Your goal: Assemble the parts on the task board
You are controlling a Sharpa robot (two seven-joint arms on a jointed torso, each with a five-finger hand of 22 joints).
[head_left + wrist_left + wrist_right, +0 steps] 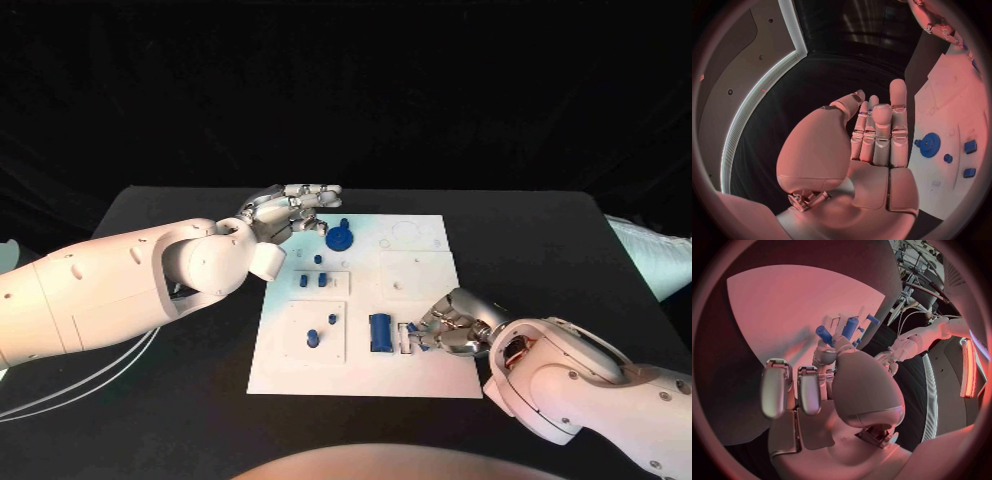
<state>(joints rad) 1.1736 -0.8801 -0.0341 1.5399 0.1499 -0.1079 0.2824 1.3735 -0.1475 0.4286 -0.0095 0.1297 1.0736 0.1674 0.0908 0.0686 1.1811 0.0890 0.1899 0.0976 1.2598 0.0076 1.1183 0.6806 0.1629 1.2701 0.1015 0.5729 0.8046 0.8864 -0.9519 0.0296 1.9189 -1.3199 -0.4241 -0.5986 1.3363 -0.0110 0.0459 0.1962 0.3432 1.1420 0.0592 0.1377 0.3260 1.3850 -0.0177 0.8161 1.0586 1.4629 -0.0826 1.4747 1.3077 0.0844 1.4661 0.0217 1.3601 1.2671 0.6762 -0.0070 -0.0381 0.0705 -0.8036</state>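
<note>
Left hand (296, 210) hovering flat at the task board's (368, 380) far-left corner, fingers straight and together, grasping nothing, just beside the blue gear (340, 238). Right hand (450, 328) low near the board's right edge, fingertips pinching a small blue part (824, 334), beside a blue cylinder (379, 331).

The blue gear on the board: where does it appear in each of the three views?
Head view: the gear lies at the board's far edge, just right of the left robot hand.
Left wrist view: it lies on the board, beside the hand's fingertips.
Right wrist view: I cannot find it there.
Shared landmark: the white board.
</note>
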